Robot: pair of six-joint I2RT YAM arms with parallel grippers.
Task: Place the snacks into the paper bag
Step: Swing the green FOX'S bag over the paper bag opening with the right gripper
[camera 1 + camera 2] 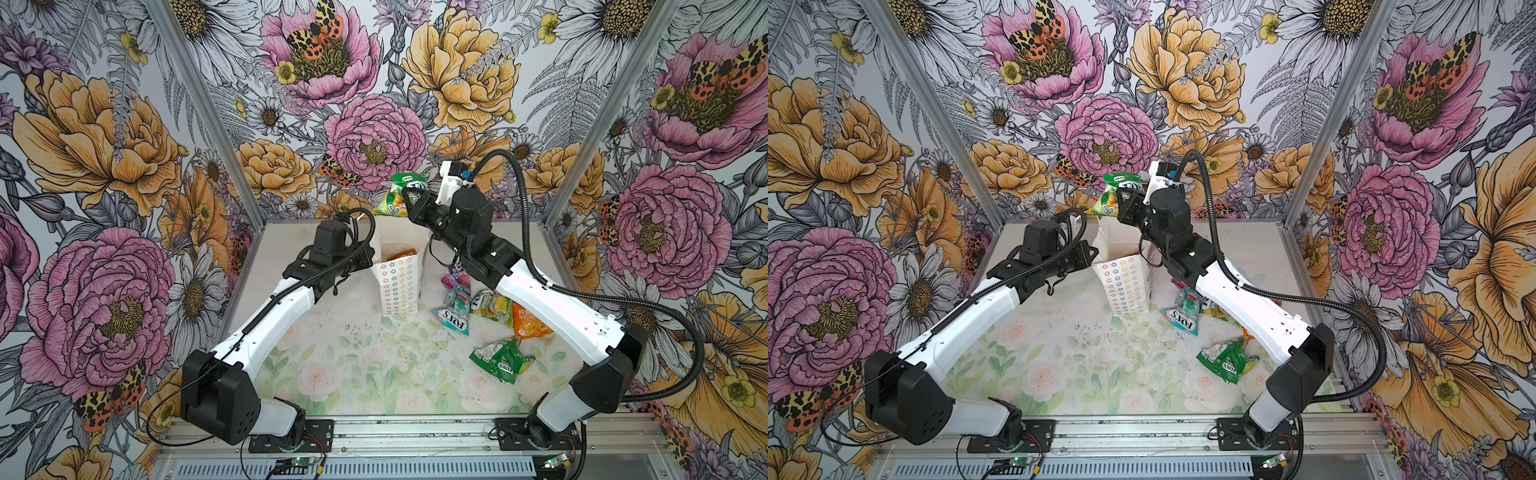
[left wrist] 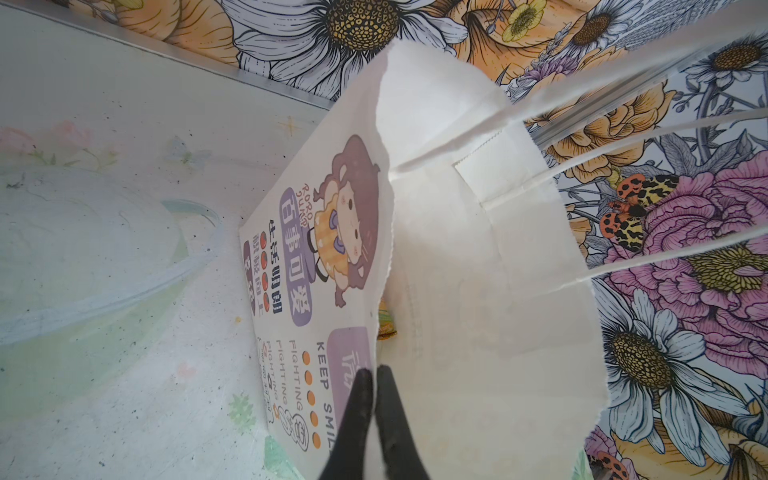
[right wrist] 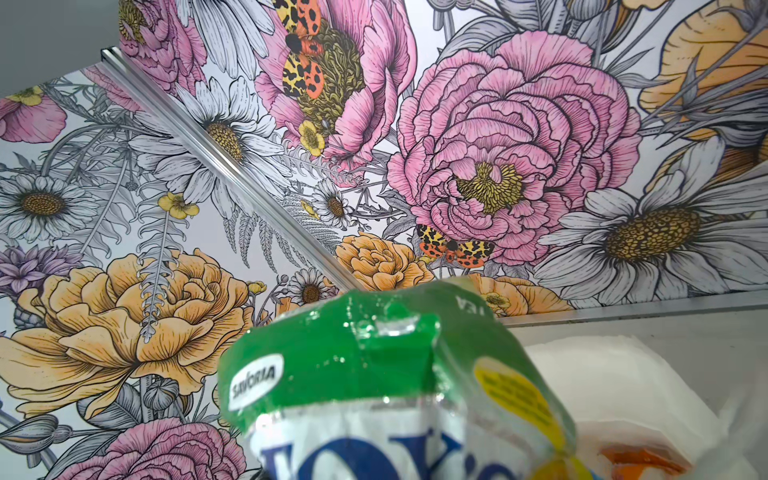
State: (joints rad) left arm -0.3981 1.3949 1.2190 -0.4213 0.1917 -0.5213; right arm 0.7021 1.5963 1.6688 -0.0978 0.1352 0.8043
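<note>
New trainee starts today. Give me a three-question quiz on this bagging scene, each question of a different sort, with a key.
1. True or false: the right gripper holds a green packet above the paper bag.
2. The left gripper is shut on: A the bag's rim; B a string handle; C a teal packet.
3. Fill in: the snack already inside the bag is coloured ____.
Key: 1 true; 2 A; 3 orange.

Green packet (image 1: 395, 196) above paper bag (image 1: 398, 286)
</note>
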